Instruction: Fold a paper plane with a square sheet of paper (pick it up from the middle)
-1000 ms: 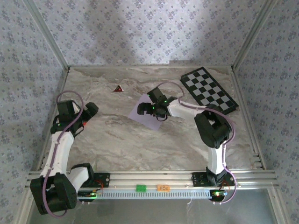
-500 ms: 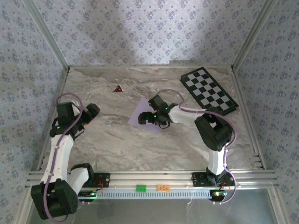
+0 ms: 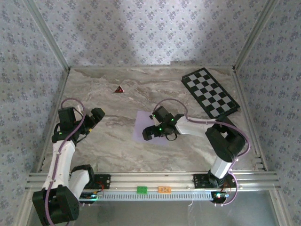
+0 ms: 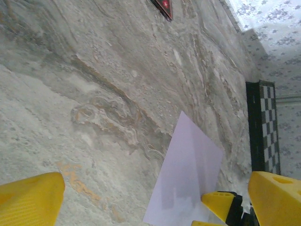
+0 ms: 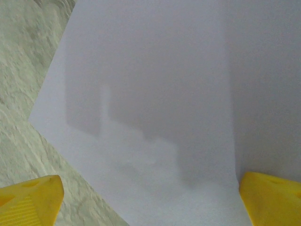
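On the marbled tabletop [image 3: 117, 148], seen from above, the right tool [image 3: 148, 133] is poised fully open and empty over the square sheet of paper [image 3: 140, 123]. The left tool [image 3: 98, 114], equally spread and empty, stands well apart. From the left wrist, the sheet lies flat and unfolded. From the right wrist, yellow fingers [image 5: 28, 200] straddle lilac paper (thin, limp, probably slippery), best pinched gently at its middle.

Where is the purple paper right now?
In the top view the paper lies flat near the middle of the table, beneath the open right pincer and left of the checkered board.
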`<act>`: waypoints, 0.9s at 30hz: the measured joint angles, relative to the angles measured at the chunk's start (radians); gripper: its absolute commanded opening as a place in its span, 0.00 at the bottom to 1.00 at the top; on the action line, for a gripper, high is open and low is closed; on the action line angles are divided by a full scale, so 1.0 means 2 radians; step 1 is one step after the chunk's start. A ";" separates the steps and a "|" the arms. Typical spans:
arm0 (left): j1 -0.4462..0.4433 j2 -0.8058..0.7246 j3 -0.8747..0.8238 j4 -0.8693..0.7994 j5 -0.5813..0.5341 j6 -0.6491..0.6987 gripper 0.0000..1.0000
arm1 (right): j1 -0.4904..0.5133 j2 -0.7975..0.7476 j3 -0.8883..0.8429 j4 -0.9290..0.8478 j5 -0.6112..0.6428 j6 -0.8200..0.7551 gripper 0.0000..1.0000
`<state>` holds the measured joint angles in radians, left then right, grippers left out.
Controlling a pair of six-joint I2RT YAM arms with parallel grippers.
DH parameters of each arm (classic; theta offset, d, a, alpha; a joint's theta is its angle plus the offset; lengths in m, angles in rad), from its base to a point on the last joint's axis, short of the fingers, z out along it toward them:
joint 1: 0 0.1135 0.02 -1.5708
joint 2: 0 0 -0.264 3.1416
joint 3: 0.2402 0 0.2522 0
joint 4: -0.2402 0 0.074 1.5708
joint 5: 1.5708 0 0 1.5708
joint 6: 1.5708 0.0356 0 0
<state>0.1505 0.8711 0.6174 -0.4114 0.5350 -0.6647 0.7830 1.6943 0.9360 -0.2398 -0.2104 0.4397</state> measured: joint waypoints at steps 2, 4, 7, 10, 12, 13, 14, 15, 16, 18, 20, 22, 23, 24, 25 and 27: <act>0.000 0.000 -0.001 0.003 0.007 -0.002 1.00 | -0.014 -0.014 -0.013 0.001 -0.004 0.017 1.00; 0.000 0.000 -0.003 0.004 0.013 -0.004 1.00 | -0.026 -0.023 -0.022 0.007 -0.006 0.039 1.00; 0.000 0.000 -0.004 0.003 0.019 -0.003 1.00 | -0.034 -0.024 -0.024 0.026 -0.006 0.079 1.00; 0.000 0.000 -0.006 0.003 0.028 -0.001 1.00 | -0.034 -0.019 -0.024 0.048 -0.001 0.119 1.00; 0.000 0.001 -0.006 0.003 0.033 0.003 1.00 | -0.033 -0.010 -0.023 0.061 0.004 0.142 1.00; 0.000 0.001 -0.006 0.003 0.036 0.005 1.00 | -0.033 -0.006 -0.023 0.068 0.006 0.153 1.00; 0.000 0.002 -0.006 0.003 0.038 0.006 1.00 | -0.033 -0.003 -0.021 0.075 0.007 0.163 1.00; 0.000 0.004 -0.006 0.003 0.040 0.006 1.00 | -0.032 0.000 -0.019 0.082 0.006 0.170 1.00; 0.000 0.007 -0.006 0.003 0.042 0.008 1.00 | -0.031 0.005 -0.017 0.089 0.007 0.178 1.00; 0.000 0.013 -0.006 0.003 0.045 0.010 1.00 | -0.029 0.013 -0.011 0.099 0.008 0.187 1.00; 0.000 0.018 -0.006 0.002 0.048 0.013 1.00 | -0.025 0.020 -0.006 0.107 0.009 0.190 1.00; 0.000 0.020 -0.006 0.002 0.050 0.014 1.00 | -0.023 0.026 -0.001 0.110 0.008 0.190 1.00; 0.000 0.020 -0.006 0.001 0.051 0.014 1.00 | -0.023 0.030 0.002 0.110 0.006 0.189 1.00; 0.000 0.020 -0.006 0.002 0.053 0.014 1.00 | -0.023 0.034 0.006 0.109 0.005 0.187 1.00; 0.000 0.020 -0.006 0.002 0.055 0.014 1.00 | -0.023 0.037 0.010 0.109 0.003 0.184 1.00; 0.000 0.020 -0.006 0.001 0.057 0.016 1.00 | -0.022 0.039 0.012 0.110 0.000 0.175 1.00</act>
<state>0.1497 0.9119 0.6048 -0.4088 0.6491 -0.6331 0.7387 1.7729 0.9596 -0.0204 -0.2100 0.7902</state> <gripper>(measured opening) 0.997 0.998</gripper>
